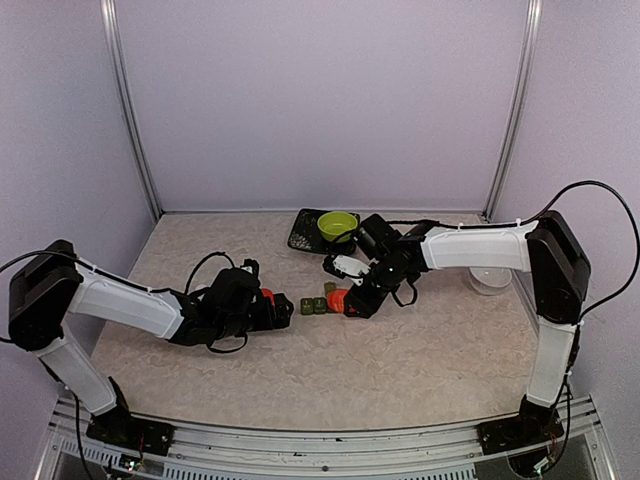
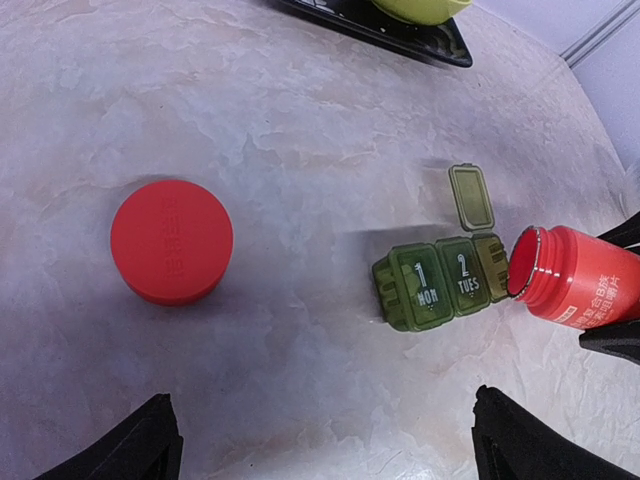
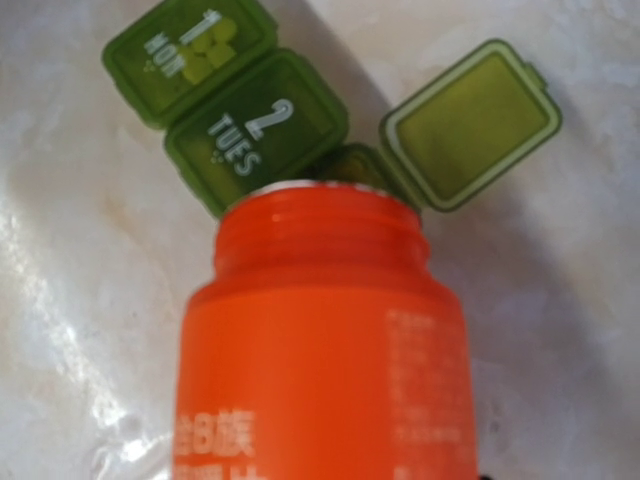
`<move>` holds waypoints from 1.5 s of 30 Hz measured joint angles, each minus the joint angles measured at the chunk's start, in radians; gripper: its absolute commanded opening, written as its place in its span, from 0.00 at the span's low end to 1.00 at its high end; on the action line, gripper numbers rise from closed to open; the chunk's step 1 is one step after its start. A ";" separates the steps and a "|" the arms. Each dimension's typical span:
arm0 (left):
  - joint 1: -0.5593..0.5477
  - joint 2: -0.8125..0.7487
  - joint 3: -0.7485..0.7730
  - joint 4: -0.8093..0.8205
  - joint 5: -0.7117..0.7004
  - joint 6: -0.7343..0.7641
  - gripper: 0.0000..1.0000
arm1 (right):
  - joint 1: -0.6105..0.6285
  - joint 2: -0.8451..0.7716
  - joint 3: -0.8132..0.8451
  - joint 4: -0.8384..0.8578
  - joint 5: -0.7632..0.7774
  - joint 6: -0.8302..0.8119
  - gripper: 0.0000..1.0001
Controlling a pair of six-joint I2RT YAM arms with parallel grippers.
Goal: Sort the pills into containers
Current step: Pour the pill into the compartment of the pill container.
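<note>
On the pale marbled tabletop (image 1: 400, 370), seen from above, the left claw (image 1: 284, 311) lies low with its fingers spread wide and nothing between them. A round red plastic cap (image 1: 266, 296) shows at the claw's far side. Just ahead of its fingertips stand the three small dark green square boxes joined in a row (image 1: 313, 305). From the opposite side the right claw (image 1: 356, 300) pinches an orange-red plastic bottle (image 1: 338, 297), tipped with its mouth at the end of the row nearest that claw. Beyond the right claw sits a black tray (image 1: 298, 235) with a lime green bowl (image 1: 338, 225) on it.

From the left wrist, the two black fingers (image 2: 130, 445) stand far apart at the bottom corners. The red cap (image 2: 172, 240) rests flat ahead, toward the left finger. Ahead toward the right finger is the row of boxes (image 2: 430, 288): the lids marked MON and TUES are down, and the third lid (image 2: 471, 197) is swung open. The bottle (image 2: 575, 285) lies tilted, its open mouth at the third box.

From the right wrist, the bottle (image 3: 320, 350) fills the lower view directly ahead of the claw, whose fingers are out of sight here. Its mouth hangs over the open third box, hiding most of it. The row of boxes (image 3: 255, 130) lies just beyond. Pale yellow-green round pieces (image 3: 205, 45) show through the MON lid.
</note>
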 measured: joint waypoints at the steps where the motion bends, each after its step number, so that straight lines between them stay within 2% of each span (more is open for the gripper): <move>1: 0.000 0.002 0.000 0.000 0.000 0.000 0.99 | 0.000 0.002 0.003 -0.003 0.001 0.000 0.15; 45: -0.013 0.012 0.000 0.008 0.001 -0.007 0.99 | 0.021 0.043 0.090 -0.090 0.048 -0.022 0.17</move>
